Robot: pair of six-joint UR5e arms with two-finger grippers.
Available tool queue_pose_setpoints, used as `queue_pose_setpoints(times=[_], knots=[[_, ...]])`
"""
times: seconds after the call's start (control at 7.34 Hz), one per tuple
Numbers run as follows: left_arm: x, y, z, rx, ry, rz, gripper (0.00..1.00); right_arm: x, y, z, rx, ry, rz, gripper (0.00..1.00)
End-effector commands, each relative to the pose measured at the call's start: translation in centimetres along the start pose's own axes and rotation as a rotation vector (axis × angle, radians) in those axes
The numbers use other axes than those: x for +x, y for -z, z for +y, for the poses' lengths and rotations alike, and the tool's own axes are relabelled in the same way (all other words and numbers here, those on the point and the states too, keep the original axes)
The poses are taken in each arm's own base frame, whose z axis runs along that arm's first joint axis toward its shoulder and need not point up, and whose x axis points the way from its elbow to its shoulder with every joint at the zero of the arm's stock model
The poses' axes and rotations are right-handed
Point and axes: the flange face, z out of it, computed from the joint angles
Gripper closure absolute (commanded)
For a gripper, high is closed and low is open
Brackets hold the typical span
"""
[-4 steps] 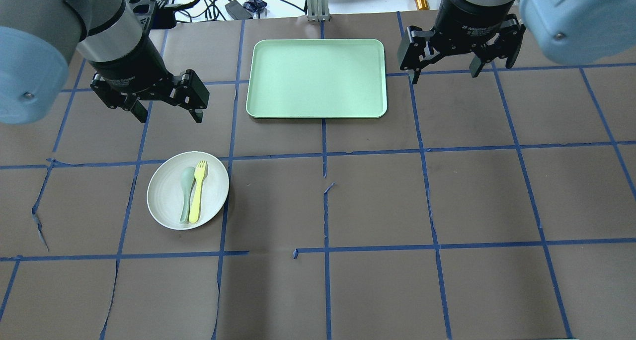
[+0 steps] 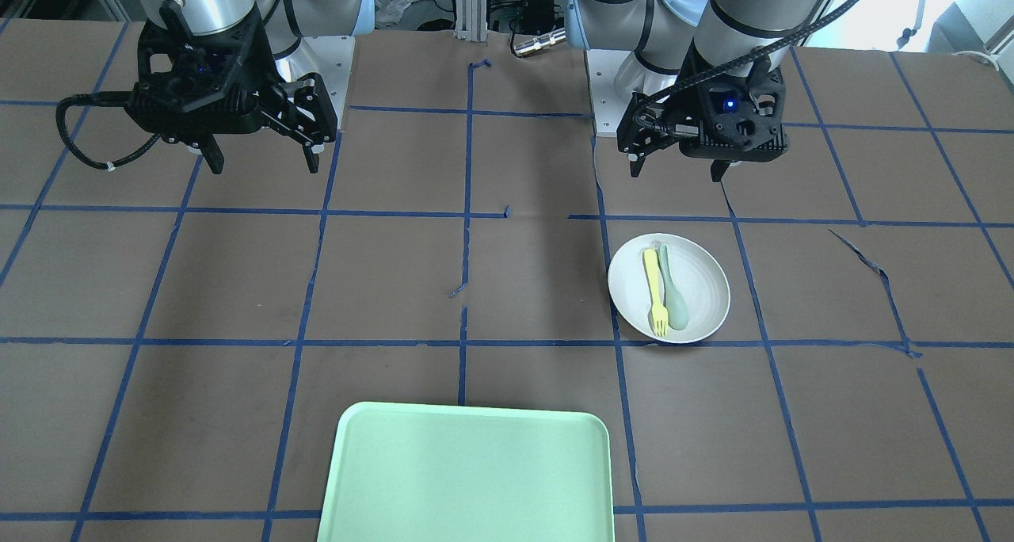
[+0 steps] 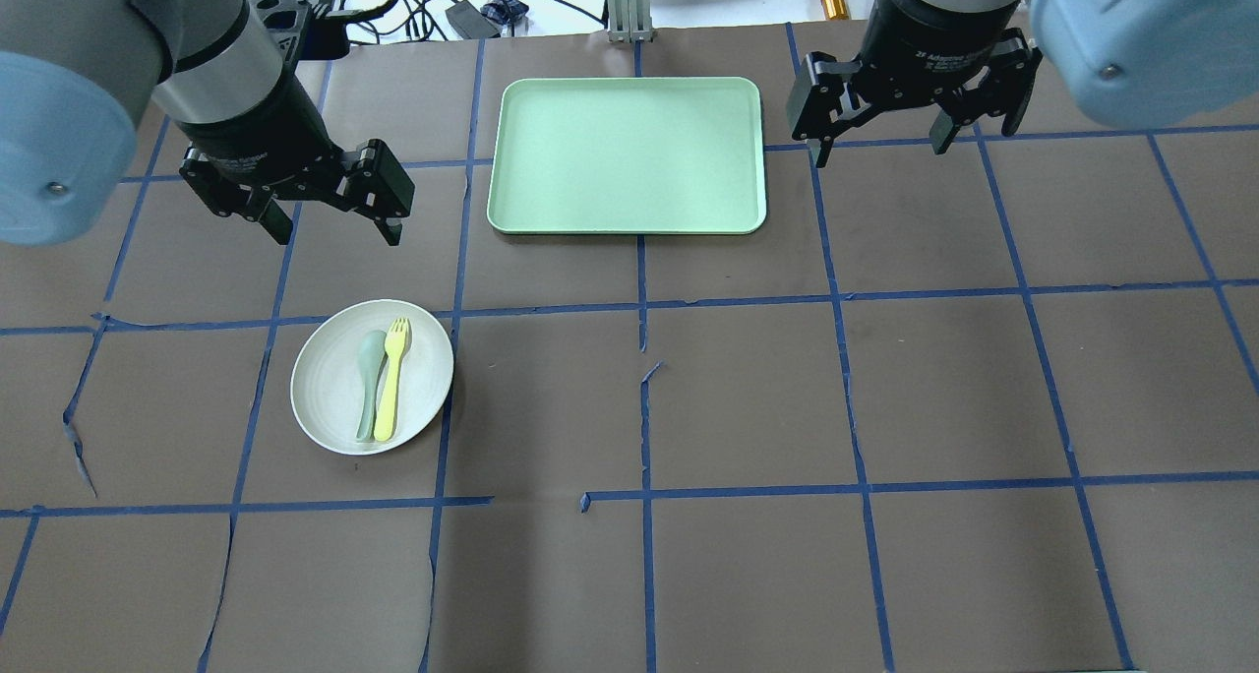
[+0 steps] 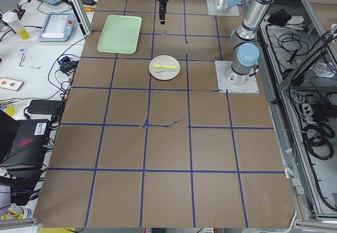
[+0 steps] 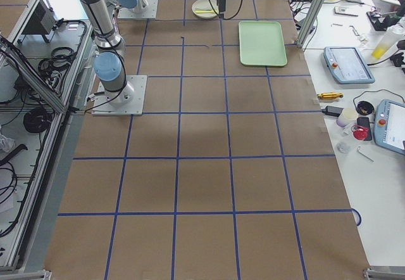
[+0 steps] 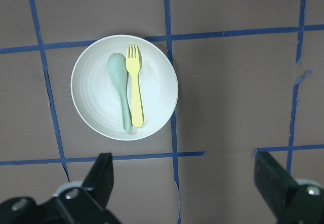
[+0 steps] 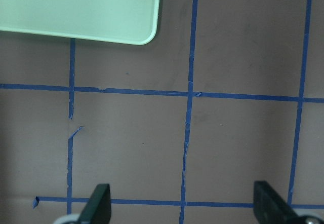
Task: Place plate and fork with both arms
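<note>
Plate (image 6: 93,95): on the brown table (image 6: 233,92), near a blue tape (image 6: 172,133) crossing.
Fork (image 6: 135,89): in the plate, tines toward the view's top (spoon (image 6: 120,82) touching alongside).
Left gripper (image 6: 183,165): fingers spread wide at the bottom edge, clear of the plate.

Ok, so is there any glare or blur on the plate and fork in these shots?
Left wrist view: plate and fork sharp, evenly lit, no glare; fingers of the left gripper look soft at the bottom edge. Overhead view: both clear, lighting even. Side views: too small to judge.
</note>
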Motion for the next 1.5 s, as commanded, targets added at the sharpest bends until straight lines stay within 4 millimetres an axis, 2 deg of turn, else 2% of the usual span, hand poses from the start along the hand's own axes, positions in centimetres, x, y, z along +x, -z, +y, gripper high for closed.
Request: queue_pose_setpoints(times=[0.0, 0.68, 1.09, 1.36], knots=[[0.1, -0.4, -0.3, -0.005, -0.001, 0.002, 0.00, 0.0, 0.0, -0.1, 0.005, 0.000, 0.001, 0.00], [0.3, 0.7, -0.4, 0.035, -0.016, 0.014, 0.00, -0.1, -0.5, -0.1, -0.005, 0.002, -0.005, 0.00], [0.6, 2.0, -1.1, 0.137, -0.019, 0.038, 0.00, -0.5, -0.9, -0.2, -0.013, -0.003, -0.043, 0.00], [0.6, 2.0, -0.9, 0.130, -0.027, 0.038, 0.00, -0.5, -0.9, -0.1, -0.011, -0.004, -0.038, 0.00]])
